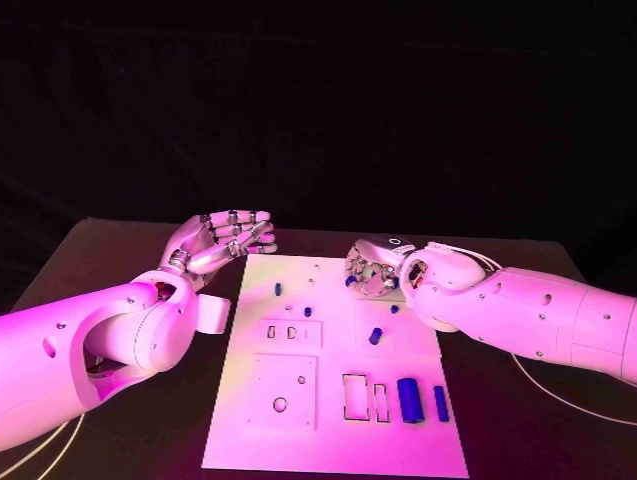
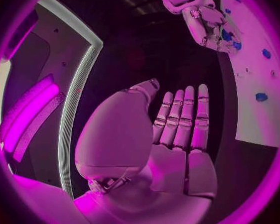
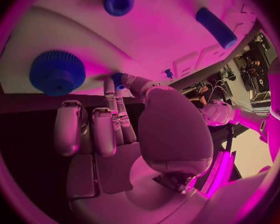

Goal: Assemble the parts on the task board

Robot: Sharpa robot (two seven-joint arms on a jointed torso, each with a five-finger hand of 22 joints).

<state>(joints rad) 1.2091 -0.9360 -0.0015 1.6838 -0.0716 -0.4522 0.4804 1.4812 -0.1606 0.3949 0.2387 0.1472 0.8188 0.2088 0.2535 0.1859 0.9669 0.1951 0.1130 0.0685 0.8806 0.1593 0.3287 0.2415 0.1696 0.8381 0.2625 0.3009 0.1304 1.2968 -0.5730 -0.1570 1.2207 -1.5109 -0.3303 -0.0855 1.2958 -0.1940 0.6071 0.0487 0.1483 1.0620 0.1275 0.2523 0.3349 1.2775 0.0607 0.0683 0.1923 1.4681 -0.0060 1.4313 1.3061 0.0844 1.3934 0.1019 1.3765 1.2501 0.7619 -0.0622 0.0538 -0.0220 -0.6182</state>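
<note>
The white task board lies in the middle of the table. Small blue parts stand on it: pegs and two cylinders near the front right. My right hand is at the board's far right and pinches a small blue part between thumb and finger, close over the board. A blue gear, a round peg and a cylinder lie beyond its fingers. My left hand hovers at the board's far left corner, palm sideways and holding nothing. The right hand and board also appear in the left wrist view.
A small white block is part of my left wrist. The board has rectangular cut-outs and plates in its near half. Black table surrounds the board; cables trail at the right.
</note>
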